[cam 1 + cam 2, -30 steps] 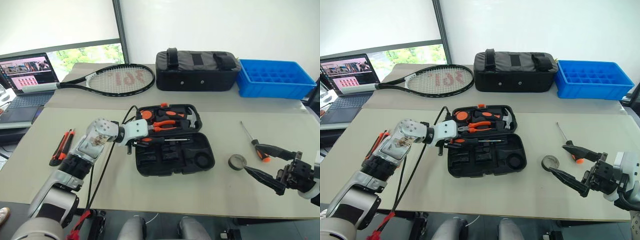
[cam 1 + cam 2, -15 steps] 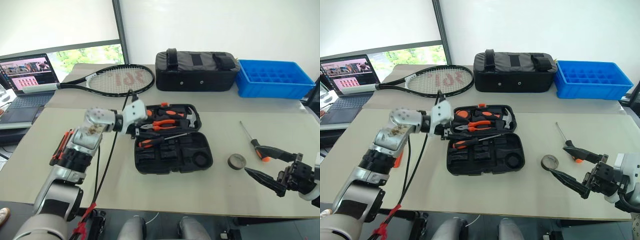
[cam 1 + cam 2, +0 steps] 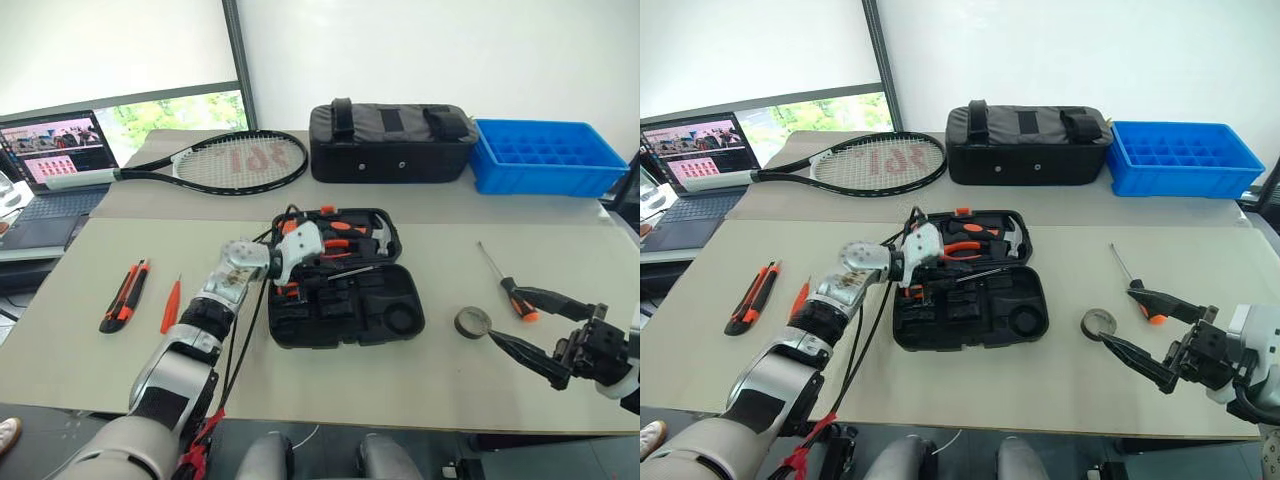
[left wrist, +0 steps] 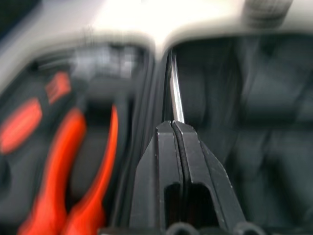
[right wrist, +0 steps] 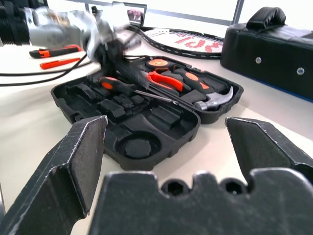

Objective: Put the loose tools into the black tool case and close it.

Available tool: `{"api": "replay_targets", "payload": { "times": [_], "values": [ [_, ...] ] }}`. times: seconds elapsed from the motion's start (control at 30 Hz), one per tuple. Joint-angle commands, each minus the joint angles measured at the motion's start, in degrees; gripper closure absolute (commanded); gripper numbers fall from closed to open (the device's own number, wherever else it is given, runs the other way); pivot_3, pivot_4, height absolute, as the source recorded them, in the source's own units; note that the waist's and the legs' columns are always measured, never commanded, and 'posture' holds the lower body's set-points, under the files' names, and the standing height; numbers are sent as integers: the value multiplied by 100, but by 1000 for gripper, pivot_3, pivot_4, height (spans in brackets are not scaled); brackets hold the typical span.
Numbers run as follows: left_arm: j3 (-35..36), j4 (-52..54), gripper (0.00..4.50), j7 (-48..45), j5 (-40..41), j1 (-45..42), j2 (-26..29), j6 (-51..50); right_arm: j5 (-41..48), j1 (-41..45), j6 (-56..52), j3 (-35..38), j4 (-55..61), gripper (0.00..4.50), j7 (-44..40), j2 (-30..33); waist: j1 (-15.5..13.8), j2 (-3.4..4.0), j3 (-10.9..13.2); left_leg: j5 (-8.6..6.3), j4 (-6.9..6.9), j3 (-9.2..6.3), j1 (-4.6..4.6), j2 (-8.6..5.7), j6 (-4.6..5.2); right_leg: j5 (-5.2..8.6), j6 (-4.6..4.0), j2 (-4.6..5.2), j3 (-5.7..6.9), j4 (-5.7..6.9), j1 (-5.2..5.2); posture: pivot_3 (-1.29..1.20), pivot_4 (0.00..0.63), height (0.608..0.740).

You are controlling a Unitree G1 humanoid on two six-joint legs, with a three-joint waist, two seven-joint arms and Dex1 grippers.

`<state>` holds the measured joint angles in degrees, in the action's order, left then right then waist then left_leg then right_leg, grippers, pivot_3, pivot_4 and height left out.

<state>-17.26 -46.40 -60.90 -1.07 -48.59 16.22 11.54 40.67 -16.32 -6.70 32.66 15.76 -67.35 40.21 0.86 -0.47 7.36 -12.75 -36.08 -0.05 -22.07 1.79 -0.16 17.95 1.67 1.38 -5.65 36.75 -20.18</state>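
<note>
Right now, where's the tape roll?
In the head views the tape roll lies on the table to the right of the open case, just ahead of the open right claw, near a screwdriver.

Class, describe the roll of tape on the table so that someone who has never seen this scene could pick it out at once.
Start at the open black tool case in the middle of the table. To its right, on the bare tabletop, lies the roll of tape, near the open right gripper. It is a small dark ring, while its neighbour is a long screwdriver with an orange-and-black handle.

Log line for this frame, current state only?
case: open | left gripper: shut, over case, on screwdriver lying across it | right gripper: open, near tape | knife, small screwdriver: loose
</note>
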Motion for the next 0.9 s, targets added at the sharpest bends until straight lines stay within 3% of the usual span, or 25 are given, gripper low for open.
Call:
{"api": "replay_targets", "payload": {
  "times": [0.03, 0.2, 0.47, 0.67, 0.83, 0.9],
  "values": [
    [-471, -598, 4449, 92, -720, 25, 63, 522, 77, 22, 122, 203, 184, 0, 33, 27, -2, 5, -9, 0, 0, 1, 0, -3, 0, 0, 0, 2, -1, -1, 3, 0, 150, 707],
    [-865, -864, 4449, 270, -1292, 59, 72, 1146, 38, 27, 145, 196, 128, 0, 15, 38, 25, 16, -29, 0, 8, 5, -3, 0, 0, 2, 3, -1, -6, 3, 11, 0, 150, 707],
    [-1811, -1155, 4449, 1786, -2945, -24, 299, 1978, -55, 116, 172, 116, -80, 0, -75, 100, 6, 7, -60, 0, 0, 5, 13, -1, -1, 5, 8, 0, -6, 3, 39, 0, 150, 707],
    [-2294, -1236, 4449, 2855, -3747, 61, 319, 2009, -102, 223, 129, 58, -140, 0, -79, 120, 46, -2, -69, -2, 2, 5, 112, 0, -3, 18, 12, 3, -9, 0, 134, 0, 150, 707],
    [-2013, -1200, 4449, 3116, -3541, 181, 223, 1913, -150, 288, 62, 46, -218, 0, -43, 168, 75, -1, -70, -28, 7, 4, 200, 2, -47, 40, -12, 7, -11, 1, 189, 0, 150, 707],
    [-1386, -1104, 4449, 2827, -2754, 265, 64, 1724, -171, 379, -117, 36, -356, 0, 67, 281, 87, 4, -73, -29, 11, 4, 202, 0, -49, 50, -28, 10, -12, 2, 189, 0, 150, 707]
  ]
}}
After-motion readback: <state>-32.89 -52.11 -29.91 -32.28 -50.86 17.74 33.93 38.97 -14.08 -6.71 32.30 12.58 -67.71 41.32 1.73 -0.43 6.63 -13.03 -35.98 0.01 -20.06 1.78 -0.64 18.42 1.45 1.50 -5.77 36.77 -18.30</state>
